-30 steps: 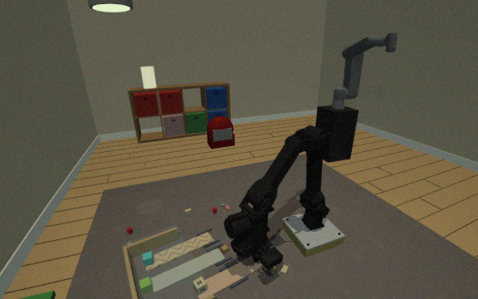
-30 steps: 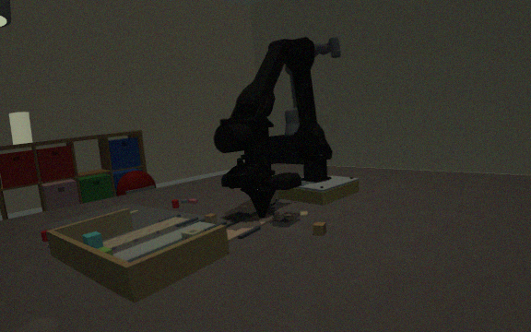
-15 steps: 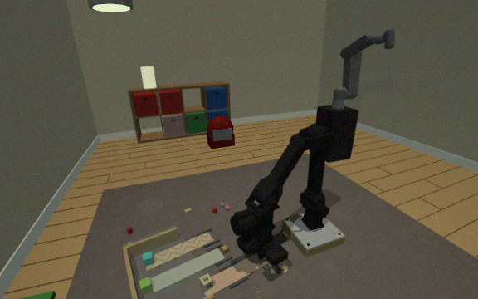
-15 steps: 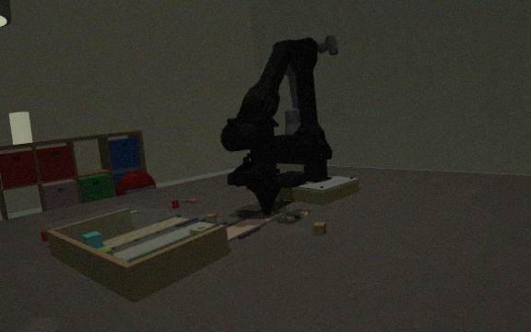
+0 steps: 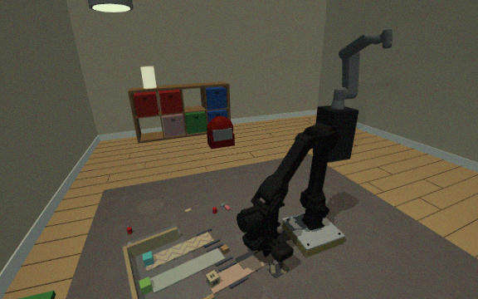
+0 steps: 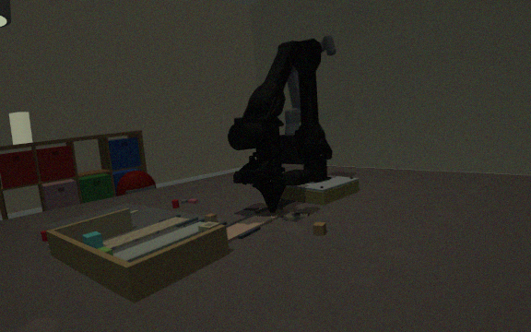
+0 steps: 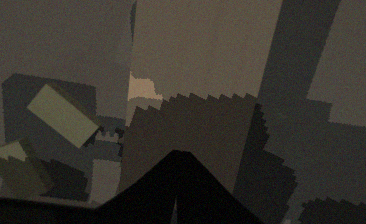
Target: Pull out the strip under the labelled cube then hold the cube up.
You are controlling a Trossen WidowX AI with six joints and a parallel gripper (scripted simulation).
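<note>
- While the arm [image 5: 293, 174] bends low from its base plate [image 5: 318, 237], the gripper [image 6: 272, 205] points down at the mat just beside that plate, fingers pressed together; whether the pink strip's thin end lies between them cannot be told.
- Left of the plate sits a low wooden tray [image 6: 164, 263] on the grey mat [image 5: 388, 257].
- Three strips lie side by side in the tray: a zigzag strip [image 5: 182, 247] with a teal cube [image 5: 148, 258] on it, a grey strip [image 5: 189, 268] with a green cube [image 5: 145, 285], and a pink strip [image 5: 232, 276].
- Toward the plate, the pink strip reaches out past the tray's open end.
- On the pink strip, near the tray's open end, rests the labelled cube [image 5: 212, 276].
- Beyond the tray, two small red blocks [image 5: 129, 230] and a few pale bits lie on the mat.
- Around the mat runs plank flooring [image 5: 409, 166], meeting plain grey walls.
- Against the far wall, well away from the plate, stands a shelf [image 5: 179, 110] with coloured bins.
- A ceiling lamp [image 5: 110, 5] glows above the shelf side.
</note>
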